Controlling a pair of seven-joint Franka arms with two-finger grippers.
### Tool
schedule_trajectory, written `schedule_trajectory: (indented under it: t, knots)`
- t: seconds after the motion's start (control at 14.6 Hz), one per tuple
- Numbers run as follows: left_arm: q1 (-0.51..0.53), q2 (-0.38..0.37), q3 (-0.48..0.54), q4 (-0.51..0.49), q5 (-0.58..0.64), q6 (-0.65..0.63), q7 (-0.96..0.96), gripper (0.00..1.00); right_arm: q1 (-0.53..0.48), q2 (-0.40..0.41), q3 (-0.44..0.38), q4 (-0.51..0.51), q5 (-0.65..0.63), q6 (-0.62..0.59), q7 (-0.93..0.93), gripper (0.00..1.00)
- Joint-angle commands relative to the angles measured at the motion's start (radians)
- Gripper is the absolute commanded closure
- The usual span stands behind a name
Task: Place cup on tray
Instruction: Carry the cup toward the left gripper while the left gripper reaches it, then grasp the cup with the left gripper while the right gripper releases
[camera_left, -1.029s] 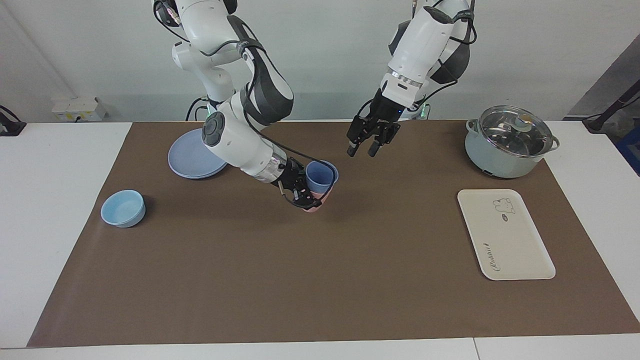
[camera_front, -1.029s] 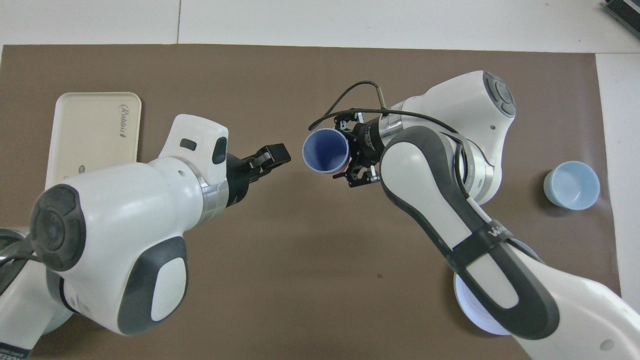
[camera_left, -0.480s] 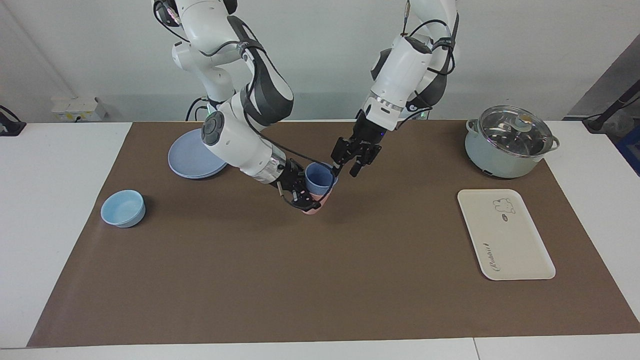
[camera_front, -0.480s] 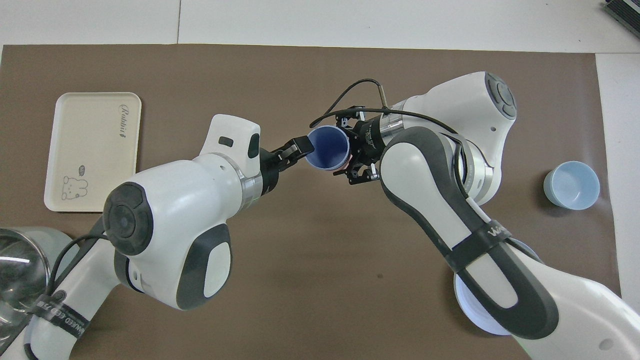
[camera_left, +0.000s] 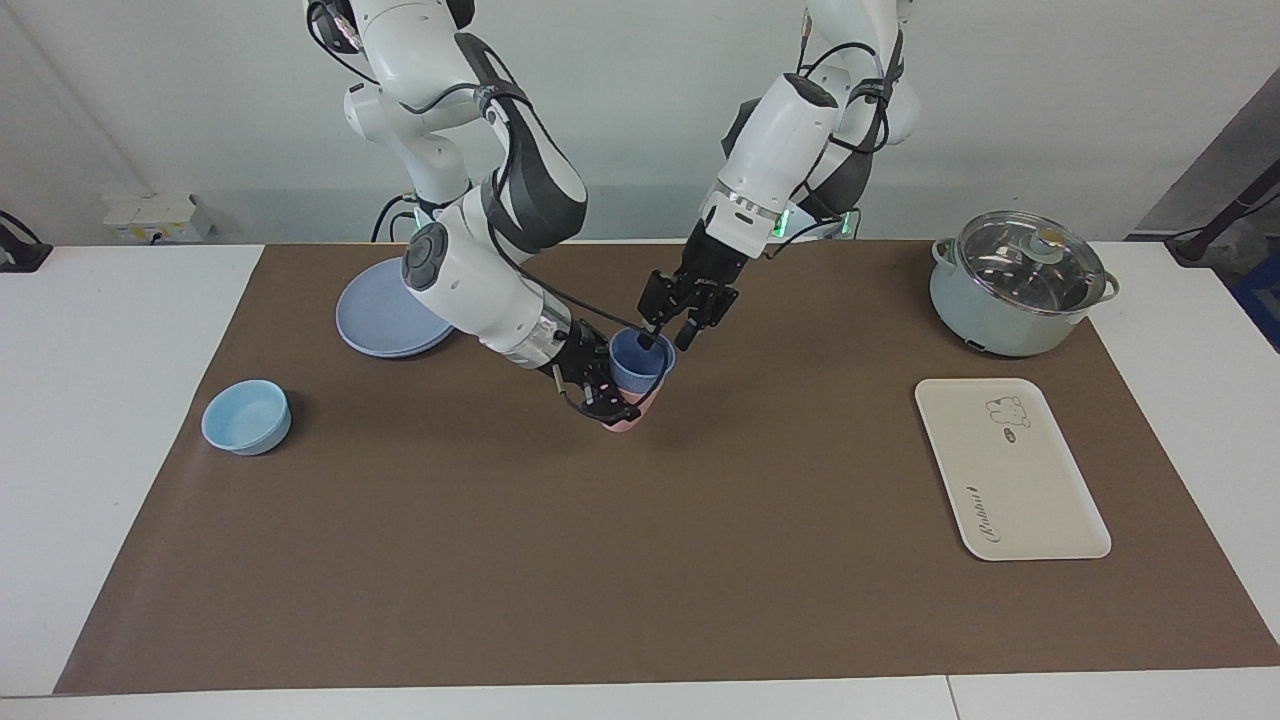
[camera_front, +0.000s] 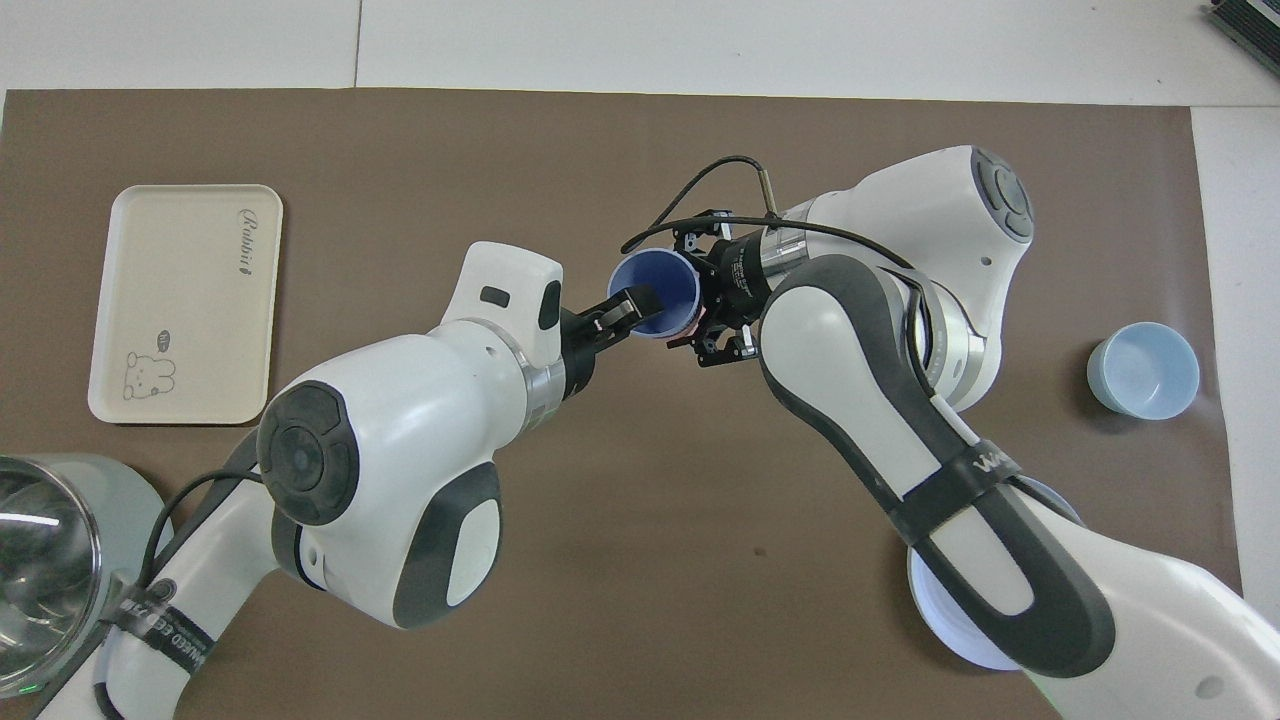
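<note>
Overhead view looks straight into the blue cup (camera_front: 655, 296), which holds only one finger (camera_front: 634, 300) of the left gripper (camera_front: 625, 312), its jaws apart astride the rim. Facing view alone shows the cup nested in a pink cup (camera_left: 628, 414), which the right gripper (camera_left: 600, 388) grips at mid-table, well apart from the bare tray (camera_left: 1010, 468). Light-blue bowl (camera_left: 246, 416) looks bare; the lidded pot (camera_left: 1018, 282) hides its contents, and the arm partly hides the plate (camera_left: 385, 318).
</note>
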Motion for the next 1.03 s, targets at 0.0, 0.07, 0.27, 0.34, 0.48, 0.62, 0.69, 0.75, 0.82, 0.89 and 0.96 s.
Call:
schedule_trajectory:
  t: [0.0, 0.07, 0.27, 0.34, 0.48, 0.62, 0.69, 0.75, 0.82, 0.89, 0.96]
  knots:
    - [-0.019, 0.036, 0.020, 0.037, -0.013, 0.017, -0.003, 0.67, -0.004, -0.029, 0.005, -0.031, -0.016, 0.031, 0.012, 1.00]
    - [-0.019, 0.036, 0.021, 0.037, -0.011, 0.017, -0.005, 0.87, -0.004, -0.027, 0.005, -0.029, -0.016, 0.033, 0.012, 1.00]
    - [-0.019, 0.039, 0.023, 0.054, -0.004, 0.008, -0.022, 1.00, -0.004, -0.027, 0.005, -0.031, -0.016, 0.044, 0.012, 1.00]
    - [-0.019, 0.044, 0.024, 0.071, 0.001, 0.000, -0.036, 1.00, -0.004, -0.027, 0.005, -0.031, -0.016, 0.045, 0.011, 1.00]
    - [-0.021, 0.052, 0.024, 0.105, 0.003, -0.035, -0.060, 1.00, -0.006, -0.026, 0.005, -0.026, -0.016, 0.045, 0.007, 1.00]
    - [-0.019, 0.058, 0.024, 0.145, 0.038, -0.098, -0.097, 1.00, -0.010, -0.024, 0.007, -0.022, -0.016, 0.045, 0.014, 1.00]
    - [-0.019, 0.050, 0.024, 0.171, 0.062, -0.135, -0.135, 1.00, -0.018, -0.026, 0.007, -0.020, -0.016, 0.045, 0.015, 1.00]
    - [-0.019, 0.038, 0.021, 0.198, 0.084, -0.202, -0.161, 1.00, -0.020, -0.029, 0.004, -0.022, -0.016, 0.041, 0.015, 1.00]
    - [-0.019, 0.029, 0.021, 0.236, 0.091, -0.278, -0.171, 1.00, -0.029, -0.030, 0.000, -0.022, -0.016, 0.038, 0.014, 1.00]
    - [-0.015, 0.016, 0.021, 0.273, 0.092, -0.357, -0.171, 1.00, -0.050, -0.030, 0.000, -0.023, -0.015, 0.041, 0.011, 1.00]
    - [-0.009, 0.004, 0.024, 0.293, 0.092, -0.409, -0.169, 1.00, -0.073, -0.030, 0.000, -0.025, -0.004, 0.041, 0.010, 1.00]
